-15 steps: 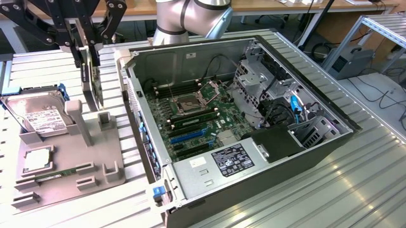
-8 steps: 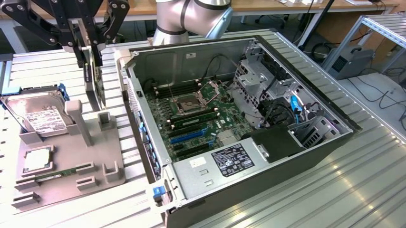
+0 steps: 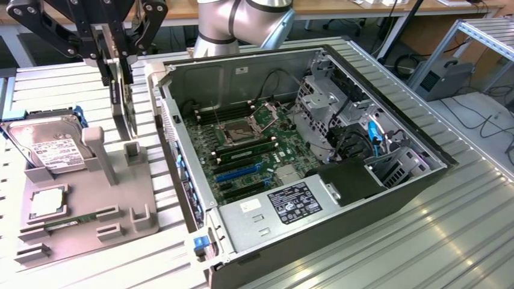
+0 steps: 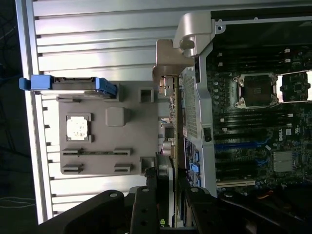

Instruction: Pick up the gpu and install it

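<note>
Gripper (image 3: 119,60) at 10 o'clock in the exterior view, hanging from the arm (image 3: 241,24). Jaws pinch the gpu (image 3: 120,102) by its upper end, one black finger on each face.

The gpu hangs upright and edge-on, a thin dark card. Its lower end is in the air, well above the posts of the grey fixture (image 3: 96,180). The card is outside the computer case (image 3: 321,253), just beside the case wall at the case's 9 o'clock side.

In the wrist view the gripper (image 4: 166,190) straddles the gpu (image 4: 167,131), fixture on one side and case on the other.

- Fixture holds a hard drive (image 3: 48,147) with blue rails, a processor chip (image 3: 47,201) and a green memory stick (image 3: 72,221).
- Case lies open on the ribbed metal bench (image 3: 418,241), motherboard (image 3: 249,156) exposed.
</note>
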`<action>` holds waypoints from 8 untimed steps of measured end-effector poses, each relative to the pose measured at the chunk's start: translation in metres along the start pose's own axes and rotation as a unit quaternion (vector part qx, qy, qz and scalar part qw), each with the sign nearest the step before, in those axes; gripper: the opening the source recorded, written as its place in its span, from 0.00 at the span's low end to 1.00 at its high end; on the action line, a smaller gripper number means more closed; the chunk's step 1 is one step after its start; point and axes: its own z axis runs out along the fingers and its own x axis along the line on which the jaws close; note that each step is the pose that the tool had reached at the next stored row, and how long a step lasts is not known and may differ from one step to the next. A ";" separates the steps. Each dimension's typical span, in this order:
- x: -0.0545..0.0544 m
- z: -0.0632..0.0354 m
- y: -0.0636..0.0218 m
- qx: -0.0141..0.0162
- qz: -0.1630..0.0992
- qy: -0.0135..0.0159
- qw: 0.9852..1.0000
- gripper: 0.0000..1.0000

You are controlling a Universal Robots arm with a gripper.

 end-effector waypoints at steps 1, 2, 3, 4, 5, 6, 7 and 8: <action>0.000 0.0001 0.0000 0.000 0.000 0.000 1.000 0.27; -0.001 0.0001 -0.0001 0.000 0.000 0.000 1.000 0.27; -0.001 0.0001 -0.0001 0.000 0.000 0.000 1.000 0.27; -0.002 0.0002 -0.0001 0.000 0.000 0.000 1.000 0.27; -0.002 0.0003 -0.0001 0.000 0.000 0.000 1.000 0.27; -0.003 0.0003 -0.0001 0.000 0.000 0.000 1.000 0.27; -0.003 0.0004 -0.0001 0.000 0.000 0.000 1.000 0.27; -0.004 0.0005 -0.0001 0.000 0.000 0.000 1.000 0.27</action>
